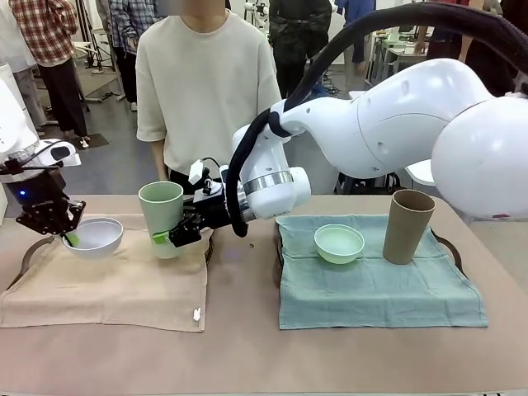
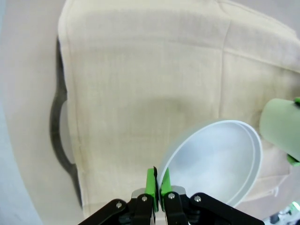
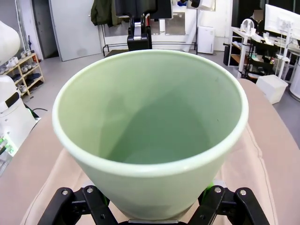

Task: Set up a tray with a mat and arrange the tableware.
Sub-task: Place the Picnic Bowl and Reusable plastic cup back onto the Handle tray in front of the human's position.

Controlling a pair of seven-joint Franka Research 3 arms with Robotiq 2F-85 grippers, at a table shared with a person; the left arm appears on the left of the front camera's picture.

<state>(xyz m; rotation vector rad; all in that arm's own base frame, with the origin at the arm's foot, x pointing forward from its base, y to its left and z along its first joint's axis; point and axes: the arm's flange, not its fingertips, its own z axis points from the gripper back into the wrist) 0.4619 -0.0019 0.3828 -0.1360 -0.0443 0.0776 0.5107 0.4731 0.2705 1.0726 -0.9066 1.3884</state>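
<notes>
Pale green cup (image 1: 162, 216) upright at beige mat (image 1: 107, 289) edge.

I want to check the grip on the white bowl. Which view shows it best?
The left wrist view: the left gripper pinches the white bowl by its rim, up close. The front view shows the bowl from the side, farther off.
</notes>
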